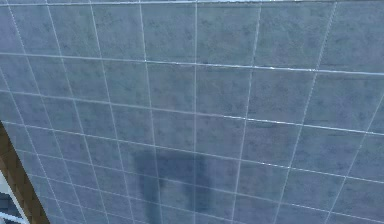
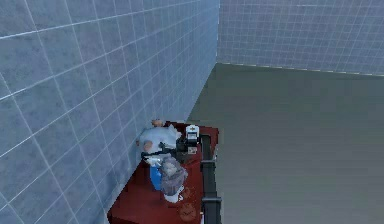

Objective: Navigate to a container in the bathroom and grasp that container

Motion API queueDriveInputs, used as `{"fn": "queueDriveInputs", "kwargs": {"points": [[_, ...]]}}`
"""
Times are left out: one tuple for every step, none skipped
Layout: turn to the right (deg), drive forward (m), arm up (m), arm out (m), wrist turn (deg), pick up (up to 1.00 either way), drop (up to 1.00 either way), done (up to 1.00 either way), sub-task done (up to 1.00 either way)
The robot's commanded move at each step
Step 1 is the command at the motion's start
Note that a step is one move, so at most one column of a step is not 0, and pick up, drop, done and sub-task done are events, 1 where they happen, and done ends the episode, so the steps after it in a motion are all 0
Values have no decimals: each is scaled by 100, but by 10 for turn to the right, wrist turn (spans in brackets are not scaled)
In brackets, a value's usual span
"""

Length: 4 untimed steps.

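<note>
Claw reaches in at the red-brown table, close to a white round thing. Nobody could tell if the claw holds anything. The grey container stands on that table, nearer, just right of a blue thing. The wall has blue tiles.

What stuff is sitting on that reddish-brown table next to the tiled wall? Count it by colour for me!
Pale grey-white rounded lump: 1
Small blue upright thing: 1
Greyish jar-shaped container: 1
Small brown rounded thing: 1
Total: 4 that can be made out on the reddish-brown table; they are too small to name for sure.
</note>
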Motion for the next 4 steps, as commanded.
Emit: {"fn": "queueDriveInputs", "kwargs": {"points": [[0, 0, 0, 0, 180, 0, 0, 0, 0], [0, 0, -30, 0, 0, 0, 0, 0, 0], [0, 0, 0, 0, 0, 100, 0, 0, 0], [0, 0, 10, 0, 0, 0, 0, 0, 0]]}}
